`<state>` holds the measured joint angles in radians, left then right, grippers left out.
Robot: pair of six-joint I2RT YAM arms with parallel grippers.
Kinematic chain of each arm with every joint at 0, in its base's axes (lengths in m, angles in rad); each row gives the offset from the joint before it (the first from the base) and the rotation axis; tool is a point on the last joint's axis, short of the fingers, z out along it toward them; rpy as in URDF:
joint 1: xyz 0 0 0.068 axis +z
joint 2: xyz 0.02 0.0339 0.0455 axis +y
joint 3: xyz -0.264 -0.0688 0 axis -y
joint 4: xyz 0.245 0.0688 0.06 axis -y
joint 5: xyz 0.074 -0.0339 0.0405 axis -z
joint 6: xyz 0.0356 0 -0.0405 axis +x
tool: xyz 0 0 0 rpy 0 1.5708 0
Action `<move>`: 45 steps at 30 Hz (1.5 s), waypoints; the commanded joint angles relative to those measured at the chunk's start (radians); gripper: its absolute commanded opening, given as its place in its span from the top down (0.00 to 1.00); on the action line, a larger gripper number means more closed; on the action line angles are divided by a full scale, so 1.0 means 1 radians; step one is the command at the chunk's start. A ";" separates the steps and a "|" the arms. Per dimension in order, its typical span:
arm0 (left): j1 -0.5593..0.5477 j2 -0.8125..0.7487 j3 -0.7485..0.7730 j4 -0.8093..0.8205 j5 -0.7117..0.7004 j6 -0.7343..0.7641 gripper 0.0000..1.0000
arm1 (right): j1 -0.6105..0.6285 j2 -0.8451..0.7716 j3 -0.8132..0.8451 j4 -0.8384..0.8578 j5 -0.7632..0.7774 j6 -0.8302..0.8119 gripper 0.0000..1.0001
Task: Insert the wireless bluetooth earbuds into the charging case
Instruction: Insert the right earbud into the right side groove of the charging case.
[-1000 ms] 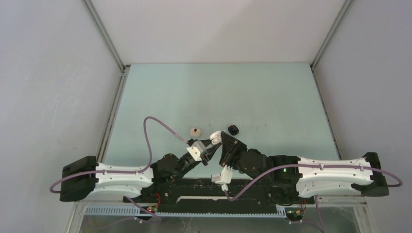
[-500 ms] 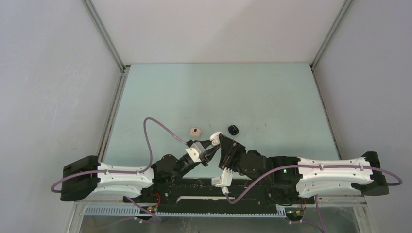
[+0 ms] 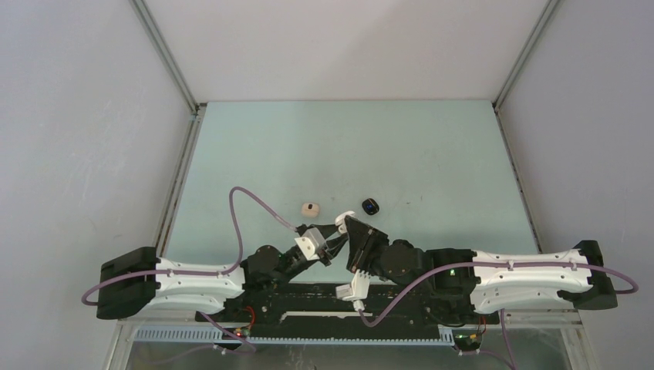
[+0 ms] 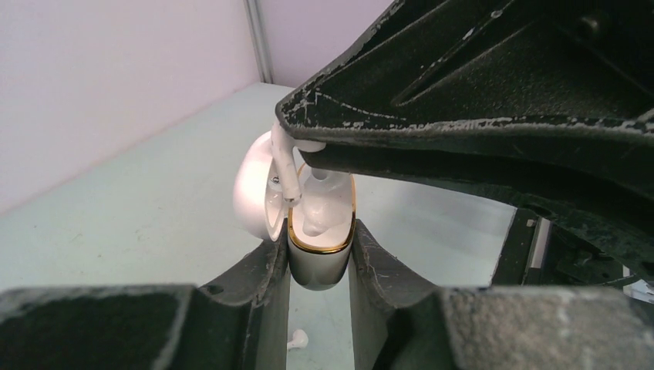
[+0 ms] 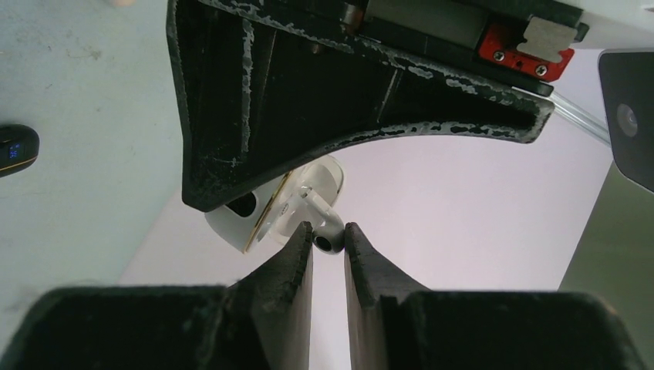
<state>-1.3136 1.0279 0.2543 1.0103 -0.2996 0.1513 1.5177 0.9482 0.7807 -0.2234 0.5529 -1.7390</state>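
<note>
A white charging case [image 4: 318, 254] with a gold rim is clamped between my left gripper's [image 4: 318, 260] fingers, its lid [image 4: 253, 194] swung open to the left. My right gripper [image 5: 329, 237] is shut on the head of a white earbud [image 5: 327, 240]. The stem of this earbud [image 4: 286, 171] hangs just over the case's open mouth, at the lid side. In the right wrist view the case [image 5: 245, 225] sits just left of the held bud. From above, both grippers meet at the case [image 3: 345, 216]. A second white earbud [image 4: 297, 338] lies on the table below the case.
A black case [image 3: 371, 206] with a blue light lies just right of the grippers and shows as the black case [image 5: 15, 148] in the right wrist view. A beige case [image 3: 310, 208] lies to their left. The pale green table [image 3: 347, 146] stretches beyond.
Both grippers have stayed nearly in place, together with the case and the bud. The black case now shows fully apart from the right gripper.
</note>
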 commanded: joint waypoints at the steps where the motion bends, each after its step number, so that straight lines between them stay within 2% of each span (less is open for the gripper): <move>1: -0.006 -0.006 -0.019 0.065 0.038 0.026 1.00 | 0.011 -0.002 0.015 0.002 -0.012 -0.006 1.00; 17: -0.005 -0.008 -0.027 0.080 0.042 0.017 1.00 | 0.020 -0.032 0.015 -0.003 -0.023 0.024 1.00; 23: -0.006 -0.024 -0.042 0.087 0.030 0.016 1.00 | 0.020 -0.214 0.016 -0.014 -0.242 0.143 1.00; 27: -0.005 -0.022 -0.044 0.091 0.026 0.020 1.00 | 0.020 -0.301 0.015 -0.091 -0.322 0.210 1.00; 40: -0.005 0.002 -0.036 0.099 0.029 0.025 1.00 | 0.021 -0.286 0.015 -0.130 -0.236 0.214 1.00; 45: -0.006 0.000 -0.041 0.107 0.022 0.029 1.00 | 0.019 -0.233 0.015 -0.179 -0.130 0.166 1.00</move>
<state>-1.3136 1.0286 0.2081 1.0538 -0.2737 0.1520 1.5326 0.6807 0.7807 -0.3706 0.3260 -1.5406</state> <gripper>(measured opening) 0.300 0.200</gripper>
